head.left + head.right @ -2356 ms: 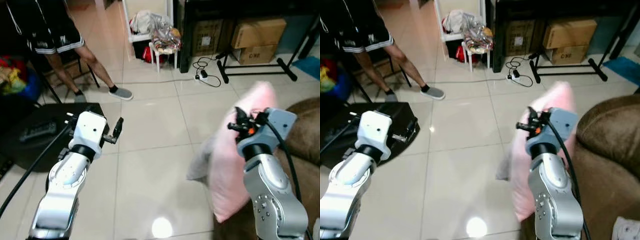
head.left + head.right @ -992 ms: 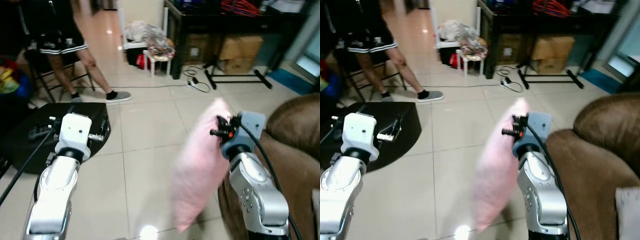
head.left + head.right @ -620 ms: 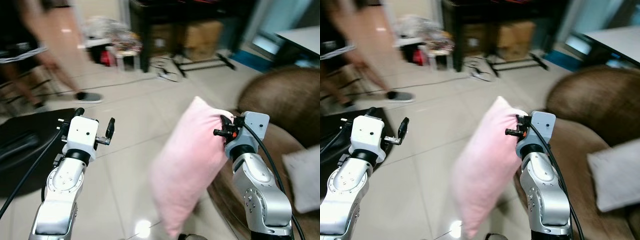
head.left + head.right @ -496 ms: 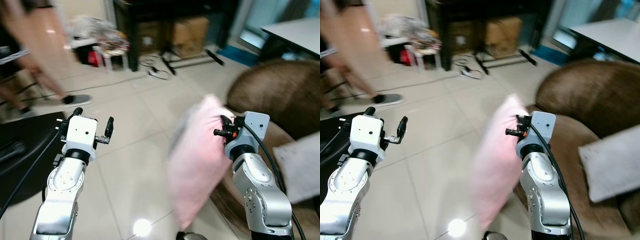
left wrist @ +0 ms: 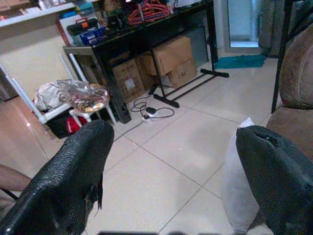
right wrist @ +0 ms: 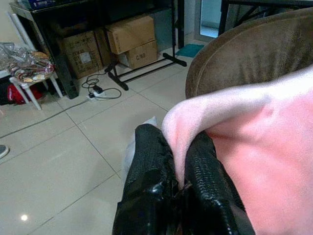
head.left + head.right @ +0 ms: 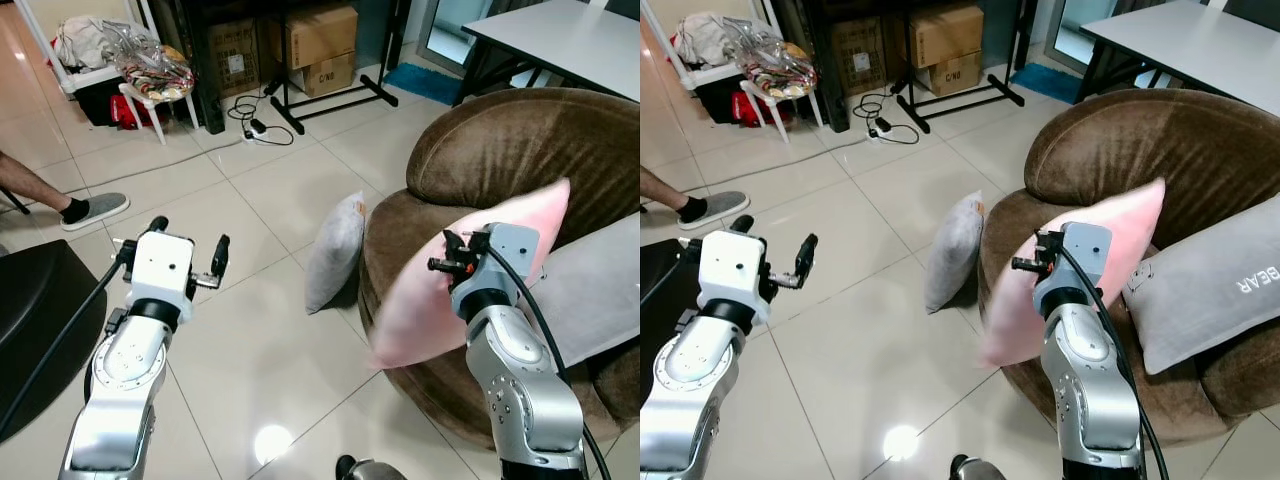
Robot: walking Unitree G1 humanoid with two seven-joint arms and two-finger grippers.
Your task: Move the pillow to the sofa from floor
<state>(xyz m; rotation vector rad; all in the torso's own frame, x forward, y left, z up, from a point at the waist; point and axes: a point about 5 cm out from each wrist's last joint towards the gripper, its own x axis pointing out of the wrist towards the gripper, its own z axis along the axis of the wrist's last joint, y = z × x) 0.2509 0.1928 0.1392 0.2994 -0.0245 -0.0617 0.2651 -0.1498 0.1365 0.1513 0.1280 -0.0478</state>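
Observation:
A pink pillow (image 7: 415, 305) hangs tilted over the front edge of the brown sofa (image 7: 520, 150). One upper corner rises toward the backrest, and the lower end droops past the seat's front. My right gripper (image 7: 443, 262) is shut on the pillow's upper edge. In the right wrist view the two black fingers (image 6: 146, 156) pinch a fold of the pink fabric (image 6: 264, 137). My left gripper (image 7: 188, 238) is held up over the tiled floor, open and holding nothing, well left of the sofa.
A grey pillow (image 7: 335, 250) leans on the floor against the sofa's left side. Another grey pillow (image 7: 600, 290) lies on the seat. A person's foot (image 7: 85, 208), a blue mat (image 7: 30, 320), cardboard boxes (image 7: 320, 35) and a power cable (image 7: 255, 128) lie further back.
The camera has swung right, bringing more of the sofa into view. The pink pillow, still gripped by the right gripper, now hangs over the sofa's front edge. The left arm keeps its pose.

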